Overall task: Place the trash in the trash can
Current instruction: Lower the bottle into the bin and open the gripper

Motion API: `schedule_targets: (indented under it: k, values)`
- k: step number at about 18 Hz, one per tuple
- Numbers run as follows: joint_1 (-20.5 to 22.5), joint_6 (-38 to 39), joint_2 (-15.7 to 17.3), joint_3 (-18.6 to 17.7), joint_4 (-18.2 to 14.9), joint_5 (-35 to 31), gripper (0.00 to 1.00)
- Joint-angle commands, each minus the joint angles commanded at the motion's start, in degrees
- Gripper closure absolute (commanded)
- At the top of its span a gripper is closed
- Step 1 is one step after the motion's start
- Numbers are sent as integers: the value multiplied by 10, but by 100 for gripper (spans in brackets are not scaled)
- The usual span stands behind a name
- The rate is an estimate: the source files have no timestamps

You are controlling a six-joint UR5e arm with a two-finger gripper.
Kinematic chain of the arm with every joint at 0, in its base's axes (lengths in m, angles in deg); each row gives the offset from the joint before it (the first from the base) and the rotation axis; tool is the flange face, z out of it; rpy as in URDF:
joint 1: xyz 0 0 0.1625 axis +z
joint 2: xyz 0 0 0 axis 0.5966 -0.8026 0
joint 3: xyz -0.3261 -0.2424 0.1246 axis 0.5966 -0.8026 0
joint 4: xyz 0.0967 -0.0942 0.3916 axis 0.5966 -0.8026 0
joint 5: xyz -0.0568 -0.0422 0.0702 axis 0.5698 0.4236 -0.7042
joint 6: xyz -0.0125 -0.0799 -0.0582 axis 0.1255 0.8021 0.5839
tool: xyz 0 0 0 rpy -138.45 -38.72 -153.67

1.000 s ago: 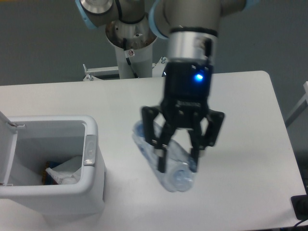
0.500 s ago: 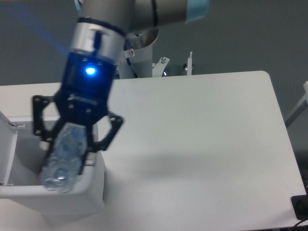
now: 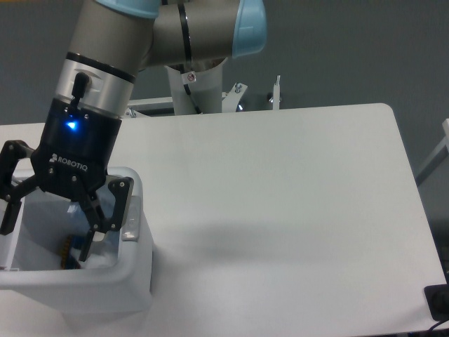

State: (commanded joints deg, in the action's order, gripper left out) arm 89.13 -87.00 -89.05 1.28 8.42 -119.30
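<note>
While the gripper (image 3: 49,235) hangs over the open trash can (image 3: 133,281), fingers spread wide and holding nothing, the sound course is judged a straight lift clear of the rim.
Trash can: white, boxy, rounded corners, grey push tab (image 3: 131,219) on the right rim, at the table's (image 3: 295,196) left edge.
Trash: not clearly visible; presumably inside, behind the fingers.
</note>
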Motion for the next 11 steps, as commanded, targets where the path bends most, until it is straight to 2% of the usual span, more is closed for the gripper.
schedule_targets:
  k: [3, 5, 8, 11]
  values:
    - [43, -8, 25, -1, -4, -57, 0]
    - [73, -33, 41, -14, -8, -94, 0]
    - [85, -120, 54, -33, -53, -120, 0]
    - [88, -192, 69, -54, -77, -198, 0]
